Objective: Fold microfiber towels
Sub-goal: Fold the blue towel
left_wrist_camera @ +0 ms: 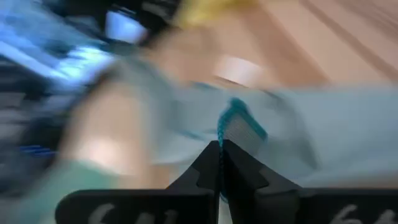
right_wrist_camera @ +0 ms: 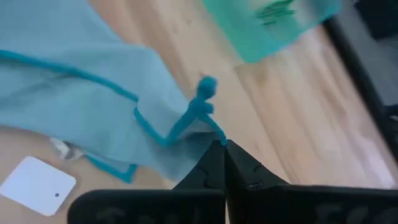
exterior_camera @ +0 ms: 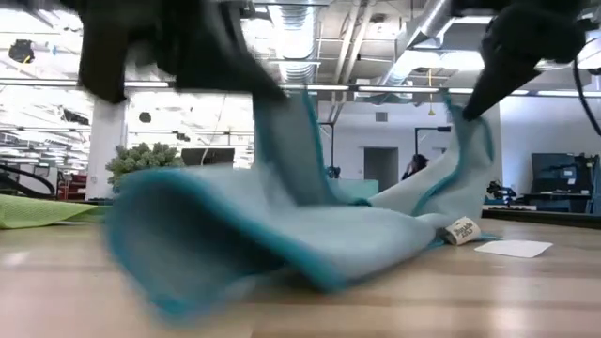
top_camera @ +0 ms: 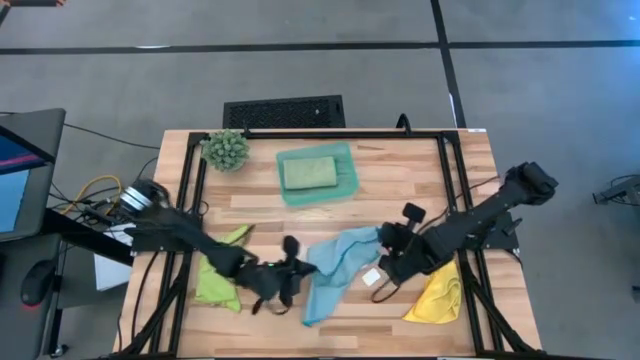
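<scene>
Both hands are pinched shut on the light blue towel [top_camera: 338, 268], lower middle of the high view: left hand [top_camera: 296, 268] on its left edge, right hand [top_camera: 388, 250] on a teal-trimmed corner at its right. Low view shows both ends lifted and the middle sagging to the table [top_camera: 400, 180], likely so one side can be carried over for a fold. Lime green towel [top_camera: 216, 282] lies lower left, yellow towel [top_camera: 438, 298] lower right, pale sage towel [top_camera: 309, 172] already sits in the teal tray [top_camera: 349, 180] at top centre.
</scene>
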Robot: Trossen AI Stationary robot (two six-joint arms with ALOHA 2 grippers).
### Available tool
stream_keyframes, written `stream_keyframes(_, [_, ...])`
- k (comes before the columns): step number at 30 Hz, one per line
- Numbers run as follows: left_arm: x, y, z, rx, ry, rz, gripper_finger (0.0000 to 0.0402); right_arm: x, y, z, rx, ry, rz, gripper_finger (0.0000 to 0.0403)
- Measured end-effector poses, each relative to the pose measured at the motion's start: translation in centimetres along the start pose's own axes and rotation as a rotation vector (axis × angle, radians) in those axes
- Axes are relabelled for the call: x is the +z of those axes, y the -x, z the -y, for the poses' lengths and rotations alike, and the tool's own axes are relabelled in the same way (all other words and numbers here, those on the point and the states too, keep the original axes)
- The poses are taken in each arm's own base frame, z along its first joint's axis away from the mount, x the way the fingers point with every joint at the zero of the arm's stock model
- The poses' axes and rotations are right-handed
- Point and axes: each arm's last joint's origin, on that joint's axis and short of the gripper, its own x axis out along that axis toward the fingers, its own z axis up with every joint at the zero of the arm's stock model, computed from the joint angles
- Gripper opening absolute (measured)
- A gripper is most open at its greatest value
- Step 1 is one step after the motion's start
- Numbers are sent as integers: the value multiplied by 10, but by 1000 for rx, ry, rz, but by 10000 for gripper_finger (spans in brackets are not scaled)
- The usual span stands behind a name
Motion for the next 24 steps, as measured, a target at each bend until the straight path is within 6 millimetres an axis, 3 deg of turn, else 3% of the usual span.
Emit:
stream_keyframes(5, [37, 68, -19, 211, 65, 105, 1, -18, 44, 2, 34, -45, 133, 10])
stream_keyframes(10, [58, 128, -30, 122, 228, 285, 1, -37, 93, -7, 308, 47, 331, 14])
stream_keyframes(15, [74, 173, -38, 139, 358, 423, 0, -48, 149, -2, 462, 36, 692, 13])
stream_keyframes(19, [72, 182, -45, 286, 352, 333, 0, -50, 169, 17, 472, -43, 816, 10])
stream_keyframes(21, [64, 175, -47, 360, 356, 260, 0, -51, 163, 25, 461, -83, 802, 9])
stream_keyframes(24, [42, 152, -43, 422, 353, 176, 0, -53, 137, 32, 413, -125, 725, 9])
